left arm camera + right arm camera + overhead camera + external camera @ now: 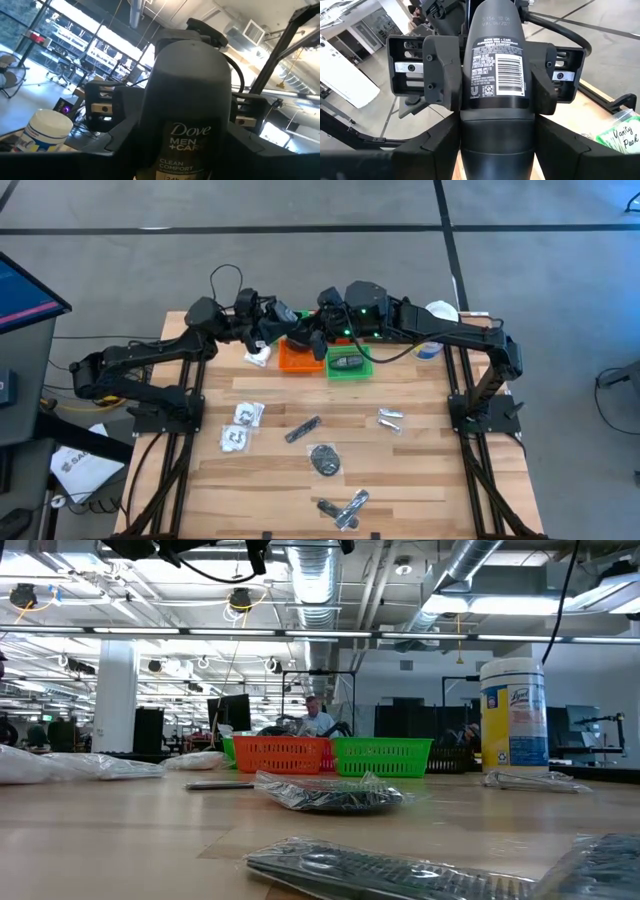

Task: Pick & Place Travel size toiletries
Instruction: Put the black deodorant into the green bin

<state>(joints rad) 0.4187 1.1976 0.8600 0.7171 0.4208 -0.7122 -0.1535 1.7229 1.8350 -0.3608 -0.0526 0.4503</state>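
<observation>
Closest to the lens in the low view is a flat clear crinkly packet with a dark ridged strip inside [380,870], lying on the wooden surface [150,830]. Behind it sits another clear packet with dark contents [330,795]. Farther back there's an orange mesh basket [283,753] right beside a green mesh basket [383,755], and a tall white canister with a yellow-blue label [513,715] off to the right. A person [315,718] is way back in the room.

From above, both arms reach in at the far edge and meet over the orange basket. A dark grey oval [347,363] lies in the green one. Loose toiletries are spread over the near half: two clear packets with white contents [242,425], a slim silvery sachet [303,429], a black round piece in plastic [324,459] and a small silvery tube [390,418].

Left wrist view: a dark grey Dove Men+Care deodorant stick [187,100] fills the middle, label facing the camera, with the right jaws opening on either side of it.

Right wrist view: same stick from the back, barcode showing, and the left jaws are pressed against both its sides. So it's held up in the air between the two arms, the left gripping it and the right letting go. A clear bag with a green "Vanity Pack" card [622,137] lies on the surface below.
</observation>
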